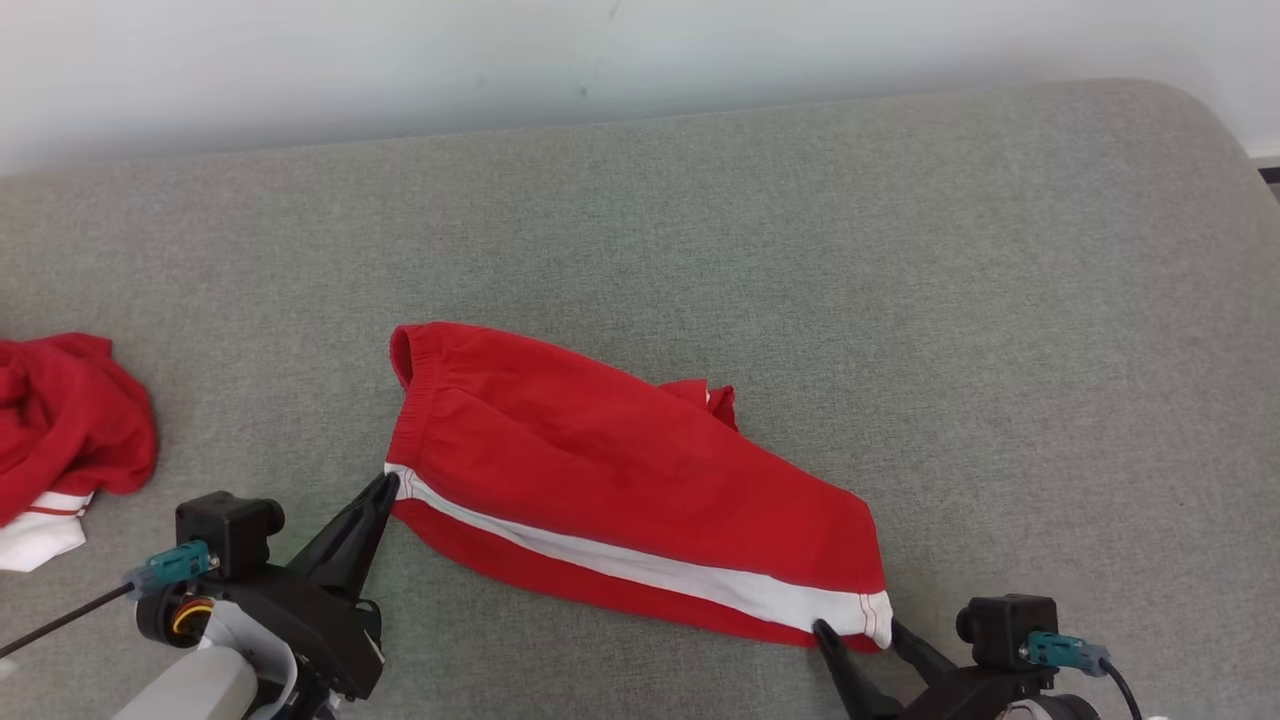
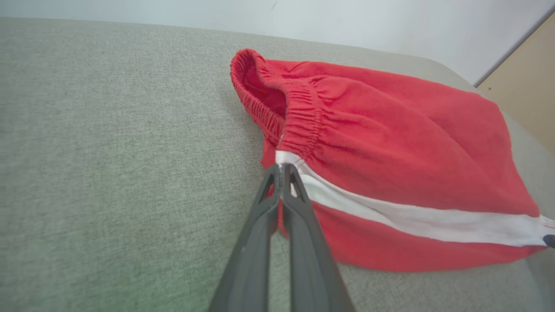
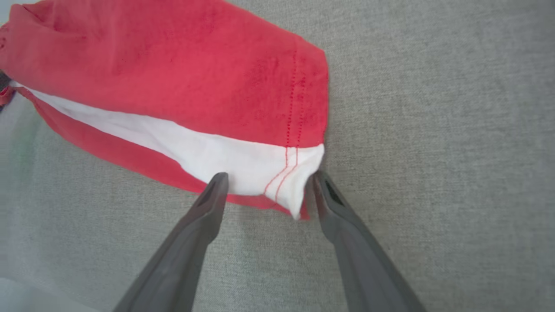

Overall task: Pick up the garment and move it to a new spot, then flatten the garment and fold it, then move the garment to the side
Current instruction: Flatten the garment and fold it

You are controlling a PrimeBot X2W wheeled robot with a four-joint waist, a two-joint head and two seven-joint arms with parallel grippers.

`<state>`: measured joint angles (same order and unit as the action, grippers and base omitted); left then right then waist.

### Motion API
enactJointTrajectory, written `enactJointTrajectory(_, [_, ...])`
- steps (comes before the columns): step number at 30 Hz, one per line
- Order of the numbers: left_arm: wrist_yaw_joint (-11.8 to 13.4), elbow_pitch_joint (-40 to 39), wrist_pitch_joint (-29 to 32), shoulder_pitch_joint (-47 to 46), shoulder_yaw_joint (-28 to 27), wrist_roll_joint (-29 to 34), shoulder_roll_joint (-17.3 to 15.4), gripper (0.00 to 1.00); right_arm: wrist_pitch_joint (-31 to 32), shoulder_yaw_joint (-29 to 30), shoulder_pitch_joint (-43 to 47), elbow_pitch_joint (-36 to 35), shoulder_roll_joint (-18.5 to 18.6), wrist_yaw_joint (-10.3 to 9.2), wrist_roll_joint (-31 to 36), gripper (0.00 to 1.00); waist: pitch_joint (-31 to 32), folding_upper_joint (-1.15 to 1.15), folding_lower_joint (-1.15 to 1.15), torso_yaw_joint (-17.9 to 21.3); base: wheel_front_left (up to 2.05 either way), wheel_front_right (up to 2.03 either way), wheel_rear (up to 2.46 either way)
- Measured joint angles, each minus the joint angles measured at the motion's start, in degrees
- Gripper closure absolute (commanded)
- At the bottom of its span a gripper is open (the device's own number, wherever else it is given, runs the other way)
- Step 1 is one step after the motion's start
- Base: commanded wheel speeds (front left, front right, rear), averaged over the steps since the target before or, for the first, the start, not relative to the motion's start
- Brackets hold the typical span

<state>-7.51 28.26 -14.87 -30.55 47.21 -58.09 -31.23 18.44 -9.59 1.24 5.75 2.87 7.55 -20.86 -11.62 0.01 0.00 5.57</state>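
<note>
The garment [image 1: 620, 470] is a pair of red shorts with a white side stripe, lying on the grey cushion with its elastic waistband to the left. My left gripper [image 1: 385, 487] is shut on the waistband corner where the white stripe begins; in the left wrist view its fingers [image 2: 299, 208] pinch that edge of the garment [image 2: 390, 143]. My right gripper [image 1: 858, 632] stands open at the hem corner. In the right wrist view its two fingertips straddle the white corner of the garment [image 3: 243, 86], gripper midpoint [image 3: 266, 184], without closing on it.
A second red and white garment [image 1: 60, 430] lies bunched at the left edge of the grey cushion [image 1: 900, 250]. A pale wall runs behind it. The cushion's rounded corner is at the far right, with a tan panel [image 2: 533, 86] beyond.
</note>
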Motion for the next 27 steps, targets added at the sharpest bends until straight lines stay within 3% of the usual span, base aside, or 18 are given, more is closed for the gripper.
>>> enactJointTrajectory(8, [0.00,-0.09,-0.01,-0.06,-0.05,-0.04,-0.07,1.00,0.45,-1.40,-0.05,-1.31,0.01,0.00,-0.31,0.00,-0.05,0.00,0.00,-0.43,0.00,0.00,0.00])
enactJointTrajectory(10, [0.00,-0.11,-0.02,-0.05,-0.10,-0.07,-0.08,1.00,0.20,-1.54,-0.05,-1.59,0.00,0.00,-0.13,0.17,0.04,0.00,0.00,-0.43,0.00,0.00,0.00])
enactJointTrajectory(11, [0.00,-0.12,-0.04,-0.03,-0.16,-0.07,-0.08,1.00,0.15,-1.54,-0.04,-1.64,0.01,0.00,-0.09,0.47,0.09,0.00,0.00,-0.41,0.00,0.00,0.00])
enactJointTrajectory(13, [0.00,-0.21,-0.11,0.02,-0.44,-0.07,-0.05,1.00,-0.57,-1.19,-0.04,-1.99,0.00,0.00,0.44,0.67,0.24,0.00,0.00,-0.39,0.00,0.00,0.00])
enactJointTrajectory(14, [0.00,-0.30,-0.11,0.09,-0.69,-0.07,-0.01,1.00,-0.71,-1.00,-0.04,-2.07,0.01,0.00,0.80,0.71,0.36,0.00,0.00,-0.39,0.00,0.00,0.00])
enactJointTrajectory(16, [0.00,-0.41,-0.11,0.23,-1.14,-0.07,0.10,1.00,-1.02,-0.76,-0.01,-2.29,0.01,0.00,0.93,1.00,0.47,0.00,0.00,-0.37,0.00,0.00,0.00])
enactJointTrajectory(27, [0.00,-5.79,-0.16,5.33,-10.49,-3.55,3.32,1.00,-4.98,2.10,-1.87,-6.62,0.00,0.00,1.38,1.00,3.42,-0.01,0.00,-0.21,0.00,0.00,0.00])
